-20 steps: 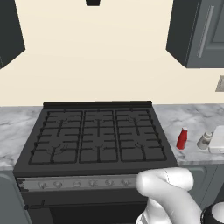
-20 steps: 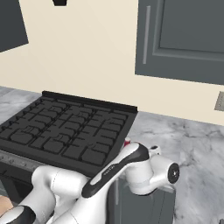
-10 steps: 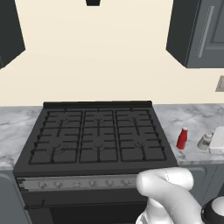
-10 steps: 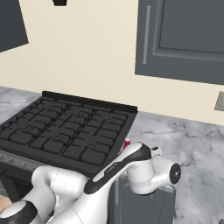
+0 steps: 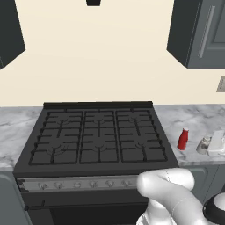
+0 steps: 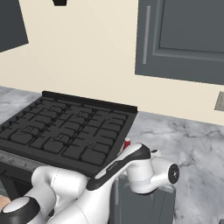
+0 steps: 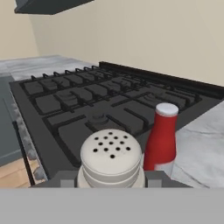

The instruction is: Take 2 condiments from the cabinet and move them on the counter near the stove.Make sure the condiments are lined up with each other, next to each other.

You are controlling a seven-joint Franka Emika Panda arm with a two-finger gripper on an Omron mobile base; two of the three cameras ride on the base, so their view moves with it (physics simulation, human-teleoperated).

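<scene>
The pale beige jar [image 7: 111, 157] with a perforated lid fills the space between my gripper's [image 7: 111, 180] fingers, and the gripper is shut on it. Just right of it the red squeeze bottle [image 7: 162, 138] with a white cap stands upright on the marble counter [image 7: 203, 144], beside the stove [image 7: 87, 103]. From the left base, the bottle [image 5: 183, 139] stands right of the stove [image 5: 99, 138], with the jar [image 5: 203, 145] and my hand [image 5: 216, 142] a little further right. I cannot tell whether the jar rests on the counter [image 5: 193, 118]. The cabinet [image 6: 183, 39] door is closed.
My white arm [image 6: 109, 179] crosses the foreground low over the counter's front edge and hides most of the bottle [image 6: 127, 143]. A wall outlet [image 5: 221, 83] sits on the beige wall at right. More marble counter [image 5: 17, 132] lies left of the stove.
My hand with the jar has drifted slightly left and lower, closer to the red bottle. The bottle and the stove have stayed put.
</scene>
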